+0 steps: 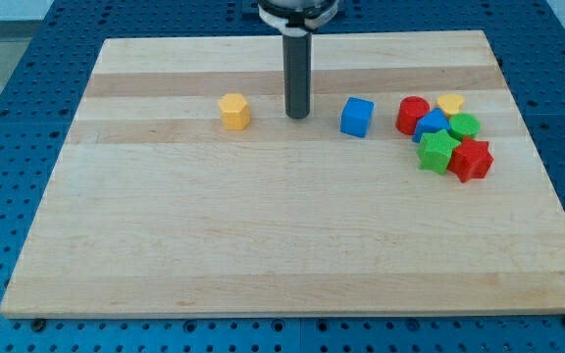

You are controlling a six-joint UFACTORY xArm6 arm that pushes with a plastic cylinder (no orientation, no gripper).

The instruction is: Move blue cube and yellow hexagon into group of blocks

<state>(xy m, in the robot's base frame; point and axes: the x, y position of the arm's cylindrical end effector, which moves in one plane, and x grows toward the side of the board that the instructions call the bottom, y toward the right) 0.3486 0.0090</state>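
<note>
We see a pale wooden board (263, 245) filling most of the view, lying on a blue perforated table (8, 88) that shows around its edges. Our arm comes down from the view's top as a straight dark rod (296, 74), and my tip (297, 116) rests on the board in its upper half, in the gap between the two task blocks and touching neither. We have no jaws here: the rod holds nothing and only its bare end meets the wood. At the view's right, near the board's edge, sits the group of blocks, packed close together: a red cylinder (412, 115) at its left, a yellow heart-shaped block (450, 103) at its top, a blue block (432, 125) in the middle whose shape we cannot make out, a green block (465, 126) just right of it whose shape is likewise unclear, a green star (438, 151) at the lower left and a red star (473, 159) at the lower right. The blue cube (357, 117) stands to the view's right of my tip, near the red cylinder but apart from it, with bare wood between them. The yellow hexagon (233, 111) stands to the view's left of my tip, well apart from the group, roughly level with the blue cube.
</note>
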